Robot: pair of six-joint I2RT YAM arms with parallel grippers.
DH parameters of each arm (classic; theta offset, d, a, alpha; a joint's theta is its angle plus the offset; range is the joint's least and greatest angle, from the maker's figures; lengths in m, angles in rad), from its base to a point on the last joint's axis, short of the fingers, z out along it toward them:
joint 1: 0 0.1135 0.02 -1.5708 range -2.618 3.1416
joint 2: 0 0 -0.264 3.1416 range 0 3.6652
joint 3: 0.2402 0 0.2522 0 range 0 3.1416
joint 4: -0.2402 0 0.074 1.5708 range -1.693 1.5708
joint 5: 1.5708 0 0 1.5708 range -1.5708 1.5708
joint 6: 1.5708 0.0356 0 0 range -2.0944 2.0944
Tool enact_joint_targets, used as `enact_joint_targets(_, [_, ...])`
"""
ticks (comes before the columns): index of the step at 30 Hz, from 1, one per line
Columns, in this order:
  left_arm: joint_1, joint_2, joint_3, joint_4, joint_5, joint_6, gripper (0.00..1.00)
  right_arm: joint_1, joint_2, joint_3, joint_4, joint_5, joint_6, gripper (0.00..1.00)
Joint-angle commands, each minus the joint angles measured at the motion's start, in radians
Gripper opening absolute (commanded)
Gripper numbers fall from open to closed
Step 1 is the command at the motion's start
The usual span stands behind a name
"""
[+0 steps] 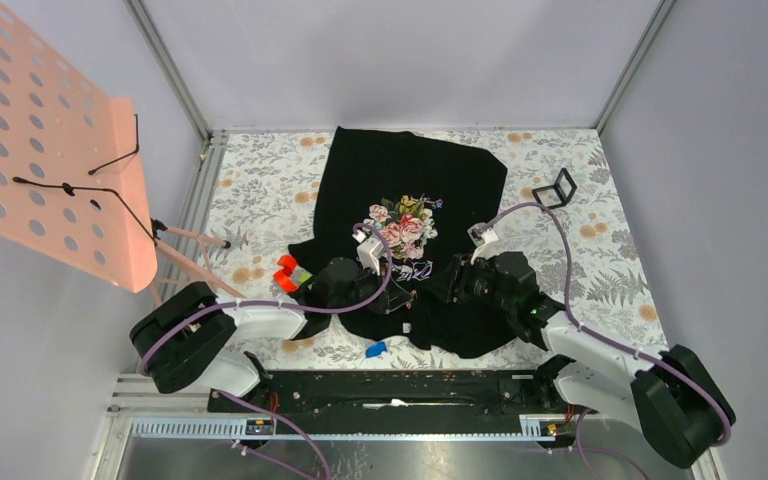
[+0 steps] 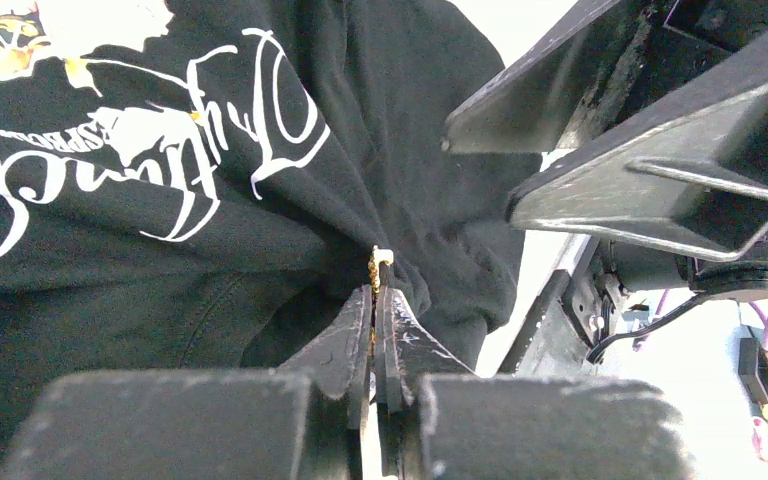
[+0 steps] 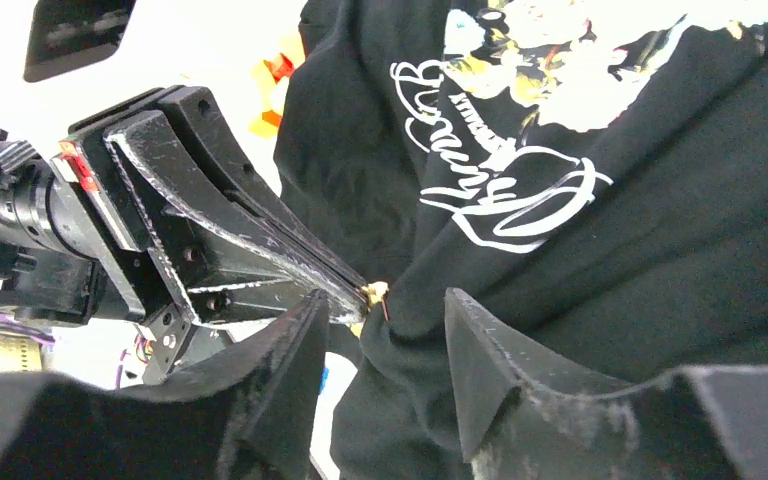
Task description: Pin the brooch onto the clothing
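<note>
The black T-shirt [image 1: 410, 170] with pink roses and white script lies spread on the table, its near part bunched up. My left gripper [image 1: 407, 293] is shut on the tiny golden brooch [image 2: 374, 266], holding it against a raised fold of the shirt [image 2: 210, 250]. In the right wrist view the brooch [image 3: 373, 293] shows at the left gripper's fingertips [image 3: 335, 290], touching the fold. My right gripper [image 3: 385, 298] is open, its jaws either side of that fold of shirt [image 3: 610, 250]. It faces the left gripper from the right [image 1: 450, 285].
Red and green blocks [image 1: 290, 272] lie left of the shirt by the left arm. A small blue piece [image 1: 375, 349] lies near the front edge. A black stand [image 1: 556, 188] sits at the shirt's right. An orange perforated board [image 1: 40, 140] stands at the far left.
</note>
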Motion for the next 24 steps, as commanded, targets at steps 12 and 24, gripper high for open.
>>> enact_joint_targets(12, [0.01, -0.291, 0.006, -0.233, -0.146, 0.047, 0.91, -0.019, -0.315, 0.266, -0.979, 0.569, -0.004, 0.85])
enact_joint_targets(24, [0.147, -0.691, -0.168, -0.684, -0.363, -0.096, 0.99, -0.195, -0.183, 0.267, -1.145, 0.553, 0.08, 0.99])
